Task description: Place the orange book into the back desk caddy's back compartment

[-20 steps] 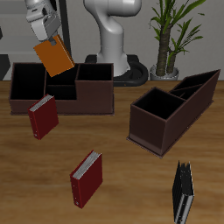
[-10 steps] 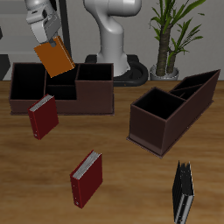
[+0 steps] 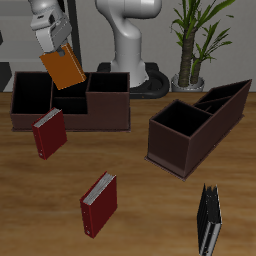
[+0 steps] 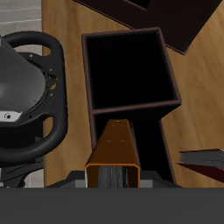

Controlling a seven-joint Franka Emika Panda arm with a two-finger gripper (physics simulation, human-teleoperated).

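Observation:
My gripper [image 3: 55, 48] is shut on the orange book [image 3: 63, 68] and holds it tilted in the air above the back desk caddy [image 3: 70, 101], over its middle section. The caddy is a long dark brown box with straight walls at the back of the table. In the wrist view the book [image 4: 115, 149] hangs below my fingers over the caddy's cells, with the large dark cell [image 4: 128, 68] beyond it. The small back compartment [image 3: 75, 88] is partly hidden behind the book.
A dark red book [image 3: 47, 133] stands in front of the caddy. Another red book [image 3: 98, 204] lies nearer the table's front edge. A black book [image 3: 208, 220] stands near the front. A second brown caddy with slanted edges [image 3: 198, 122] stands beside. The robot base [image 3: 128, 50] and a plant [image 3: 198, 40] are behind.
The gripper and the orange book have barely shifted; the book stays tilted above the caddy's middle section.

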